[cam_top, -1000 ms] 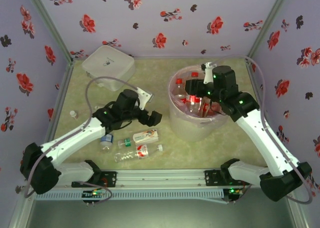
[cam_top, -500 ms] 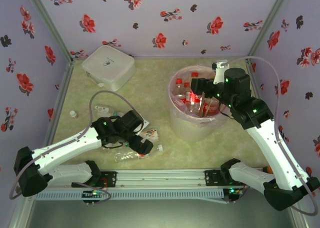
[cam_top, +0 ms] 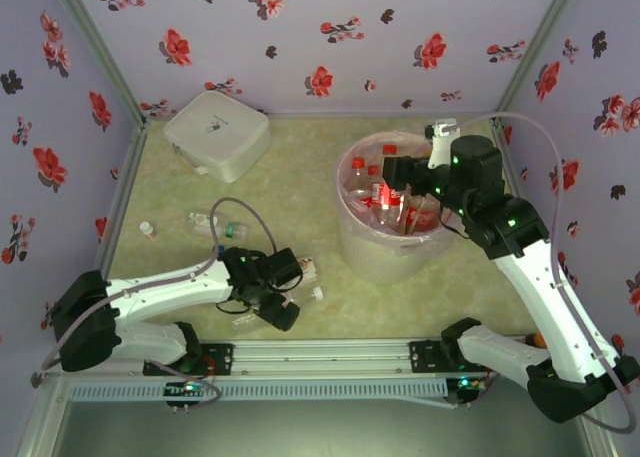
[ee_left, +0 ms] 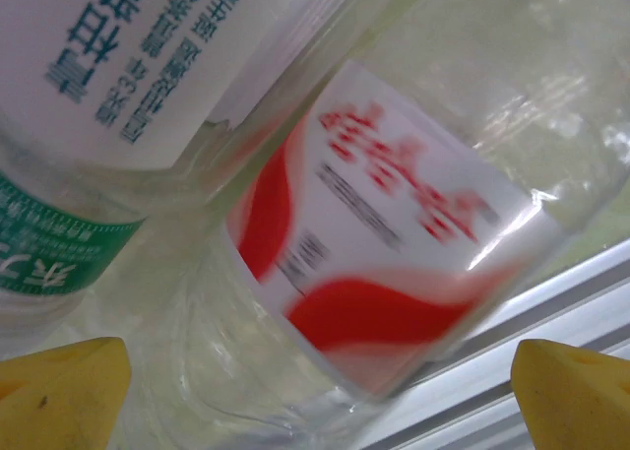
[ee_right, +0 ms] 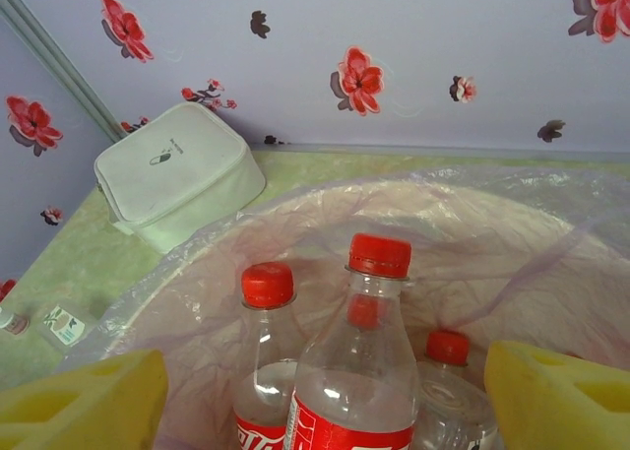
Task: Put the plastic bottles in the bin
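Wide-open left tool (ee_left: 315, 396) straddles a clear, red-and-white-labelled plastic bottle (ee_left: 384, 273); open right tool (ee_right: 320, 401) hangs empty over the pink-lined bin (ee_right: 187, 273). Bottle seems light, slippery, crushable: grasp the labelled middle.

Round pale bin (cam_top: 372, 255) with pink liner, upright at right, part-filled with clear red-capped bottles (ee_right: 356, 371), mostly standing. Left of it, lying flat and touching: red-label bottle (ee_left: 384, 243) and green-label bottle (ee_left: 89, 125). Farther left, apart: clear bottle (cam_top: 212, 221), small bottle (cam_top: 148, 229).
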Motion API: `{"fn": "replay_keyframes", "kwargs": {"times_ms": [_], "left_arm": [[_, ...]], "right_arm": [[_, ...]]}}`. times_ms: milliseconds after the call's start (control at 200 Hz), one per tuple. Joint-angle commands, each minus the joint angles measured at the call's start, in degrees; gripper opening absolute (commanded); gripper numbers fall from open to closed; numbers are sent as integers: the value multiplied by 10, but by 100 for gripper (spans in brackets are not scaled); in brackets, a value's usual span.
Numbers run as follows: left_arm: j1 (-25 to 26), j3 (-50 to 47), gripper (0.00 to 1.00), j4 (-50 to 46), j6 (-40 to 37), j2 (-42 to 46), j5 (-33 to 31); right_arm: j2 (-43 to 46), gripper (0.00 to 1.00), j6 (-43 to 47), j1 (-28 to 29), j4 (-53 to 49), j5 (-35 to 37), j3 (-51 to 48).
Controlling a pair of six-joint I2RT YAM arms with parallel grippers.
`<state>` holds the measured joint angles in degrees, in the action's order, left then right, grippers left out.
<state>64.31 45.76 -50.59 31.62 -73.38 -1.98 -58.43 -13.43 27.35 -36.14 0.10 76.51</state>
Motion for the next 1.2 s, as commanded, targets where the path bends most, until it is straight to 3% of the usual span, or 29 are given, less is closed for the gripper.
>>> {"fn": "replay_keyframes", "kwargs": {"times_ms": [0,160,350,625,855,975,1075,1195], "left_arm": [[4,-18,100,30,17,-17,-39],[4,-19,93,56,8,-49,-75],[0,-14,76,92,-10,-69,-128],[-58,-20,65,154,-25,-55,-138],[-117,15,62,199,-51,76,-141],[-142,42,62,203,-65,158,-135],[-148,60,62,224,-85,215,-102],[-150,66,61,280,-94,255,-52]], "right_arm": [[11,85,15,-4,-9,14,15],[14,86,18,-4,-12,19,12],[14,86,20,-5,-10,22,7],[26,86,24,-6,-13,26,3],[34,86,0,-6,8,-18,12],[17,86,-48,-5,57,-119,30],[0,86,-82,3,105,-183,40],[-26,88,-92,37,147,-196,47]]}}
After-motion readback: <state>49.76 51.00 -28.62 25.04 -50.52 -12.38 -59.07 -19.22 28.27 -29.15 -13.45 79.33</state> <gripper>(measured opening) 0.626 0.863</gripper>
